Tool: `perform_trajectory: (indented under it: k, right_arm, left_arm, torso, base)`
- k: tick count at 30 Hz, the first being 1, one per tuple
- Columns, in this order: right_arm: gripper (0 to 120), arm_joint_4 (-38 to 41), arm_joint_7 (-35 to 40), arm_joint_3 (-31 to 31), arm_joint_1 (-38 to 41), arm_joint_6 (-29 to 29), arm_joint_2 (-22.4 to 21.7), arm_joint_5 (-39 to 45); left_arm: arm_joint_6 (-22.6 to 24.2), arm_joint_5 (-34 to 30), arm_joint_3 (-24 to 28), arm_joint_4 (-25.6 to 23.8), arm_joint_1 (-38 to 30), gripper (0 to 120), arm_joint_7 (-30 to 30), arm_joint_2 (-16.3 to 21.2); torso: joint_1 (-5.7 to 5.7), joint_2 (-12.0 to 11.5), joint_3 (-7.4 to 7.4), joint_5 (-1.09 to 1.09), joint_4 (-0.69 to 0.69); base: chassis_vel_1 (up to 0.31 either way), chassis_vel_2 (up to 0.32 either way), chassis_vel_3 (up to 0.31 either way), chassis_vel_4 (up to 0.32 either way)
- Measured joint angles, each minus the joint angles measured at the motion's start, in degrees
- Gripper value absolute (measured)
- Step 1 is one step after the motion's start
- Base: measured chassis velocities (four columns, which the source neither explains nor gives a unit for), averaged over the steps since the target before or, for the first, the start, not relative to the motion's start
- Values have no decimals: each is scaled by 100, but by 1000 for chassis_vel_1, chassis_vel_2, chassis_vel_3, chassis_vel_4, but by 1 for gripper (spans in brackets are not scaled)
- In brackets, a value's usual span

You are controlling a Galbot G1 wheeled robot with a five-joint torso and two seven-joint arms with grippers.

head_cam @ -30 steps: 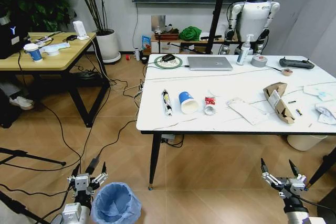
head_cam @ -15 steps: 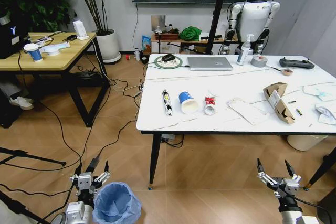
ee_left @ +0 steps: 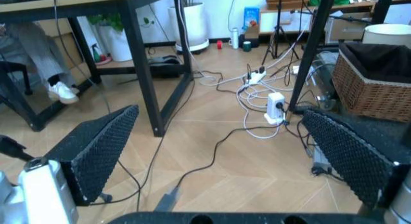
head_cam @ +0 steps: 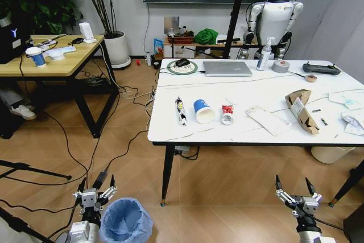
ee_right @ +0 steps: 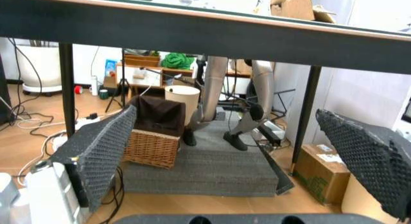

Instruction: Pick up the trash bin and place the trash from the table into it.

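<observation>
Trash bin (head_cam: 125, 221), lined with crinkly light-blue plastic, stands on the wood floor at the lower left of the head view. Just beside it, toward the frame's left edge, the left gripper (head_cam: 94, 188) hangs low with its fingers spread wide and nothing between them. At the lower right, the right gripper (head_cam: 294, 186) is likewise wide apart and empty, below the table (head_cam: 170, 135) edge. Above, on the marble top across the middle of the frame, lies the trash: a black-white tube wrapper (head_cam: 180, 110), a blue-white paper cup (head_cam: 203, 110), a small red wrapper (head_cam: 227, 108), white papers (head_cam: 267, 119) and a torn cardboard box (head_cam: 301, 110).
</observation>
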Motion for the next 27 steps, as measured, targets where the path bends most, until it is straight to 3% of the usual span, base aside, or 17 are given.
perform_trajectory:
  k: [27]
  right_arm:
    - [100, 59, 2, -15, -44, -45, -71, 83]
  left_arm:
    - [-136, 88, 62, 89, -52, 100, 71, -23]
  torso:
    - [0, 0, 0, 1, 0]
  base:
    - [0, 0, 0, 0]
